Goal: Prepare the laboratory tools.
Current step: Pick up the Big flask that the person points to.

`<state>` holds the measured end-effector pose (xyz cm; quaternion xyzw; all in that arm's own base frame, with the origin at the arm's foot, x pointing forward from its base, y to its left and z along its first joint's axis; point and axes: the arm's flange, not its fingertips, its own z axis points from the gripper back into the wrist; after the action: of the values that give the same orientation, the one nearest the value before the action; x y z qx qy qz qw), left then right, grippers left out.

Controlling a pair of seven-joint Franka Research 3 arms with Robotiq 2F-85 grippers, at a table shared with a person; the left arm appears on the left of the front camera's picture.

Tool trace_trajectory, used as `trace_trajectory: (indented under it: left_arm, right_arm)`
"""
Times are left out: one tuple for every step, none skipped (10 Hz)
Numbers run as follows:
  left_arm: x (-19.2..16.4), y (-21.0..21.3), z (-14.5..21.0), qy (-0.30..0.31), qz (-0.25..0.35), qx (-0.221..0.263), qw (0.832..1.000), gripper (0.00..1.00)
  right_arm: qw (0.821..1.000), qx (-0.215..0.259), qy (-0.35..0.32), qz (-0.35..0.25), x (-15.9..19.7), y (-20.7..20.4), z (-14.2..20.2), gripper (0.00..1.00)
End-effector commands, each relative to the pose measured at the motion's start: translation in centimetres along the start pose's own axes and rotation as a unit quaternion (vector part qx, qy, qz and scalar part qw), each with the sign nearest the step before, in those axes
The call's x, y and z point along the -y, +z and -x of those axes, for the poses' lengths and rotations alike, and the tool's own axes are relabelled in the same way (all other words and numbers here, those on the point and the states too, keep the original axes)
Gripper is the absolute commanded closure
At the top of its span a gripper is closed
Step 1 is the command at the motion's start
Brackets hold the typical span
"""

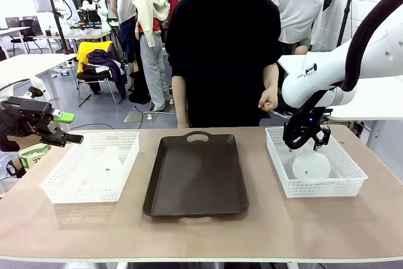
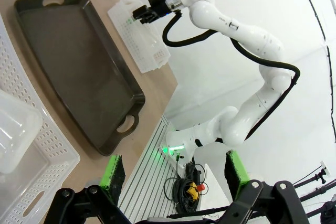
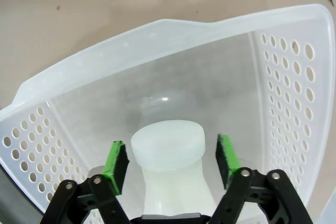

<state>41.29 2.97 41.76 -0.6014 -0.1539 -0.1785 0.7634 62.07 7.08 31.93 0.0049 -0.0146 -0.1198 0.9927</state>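
One frosted white flask (image 1: 312, 165) stands in the right mesh basket (image 1: 348, 183). My right gripper (image 1: 306, 141) reaches down over it. In the right wrist view the flask's neck (image 3: 168, 145) sits between the green pads (image 3: 115, 163) of my right gripper (image 3: 170, 161), with narrow gaps on both sides, so the jaws are open around it. A second flask (image 1: 111, 160) shows faintly in the left basket (image 1: 63, 193); it is also at the left edge of the left wrist view (image 2: 14, 129). My left gripper (image 1: 68, 127) hovers open beyond that basket's left side, holding nothing.
A dark brown tray (image 1: 196, 174) with handles lies between the baskets. A person stands at the far edge, one fist (image 1: 267, 100) near my right arm. From the left wrist I see the tray (image 2: 79, 61), the right basket (image 2: 139, 40) and the table's edge.
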Motion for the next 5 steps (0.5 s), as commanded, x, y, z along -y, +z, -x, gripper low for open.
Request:
trace_trajectory:
  left_arm:
    - [0.12, 0.10, -0.05, -0.008, 0.007, 0.003, 1.000, 0.00]
    - [0.12, 0.10, -0.05, -0.008, 0.007, 0.003, 1.000, 0.00]
    - [0.12, 0.10, -0.05, -0.008, 0.007, 0.003, 1.000, 0.00]
    - [0.12, 0.10, -0.05, -0.008, 0.007, 0.003, 1.000, 0.00]
    - [0.12, 0.10, -0.05, -0.008, 0.007, 0.003, 1.000, 0.00]
  right_arm:
    - [1.000, 0.015, -0.003, 0.022, -0.20, 0.12, -0.29, 0.50]
    - [1.000, 0.014, -0.004, 0.024, -0.19, 0.12, -0.27, 0.68]
    - [1.000, 0.014, -0.006, 0.026, -0.18, 0.16, -0.28, 0.86]
    - [0.999, 0.014, -0.007, 0.030, -0.15, 0.24, -0.30, 1.00]
    - [0.999, 0.015, -0.009, 0.033, -0.08, 0.28, -0.36, 1.00]
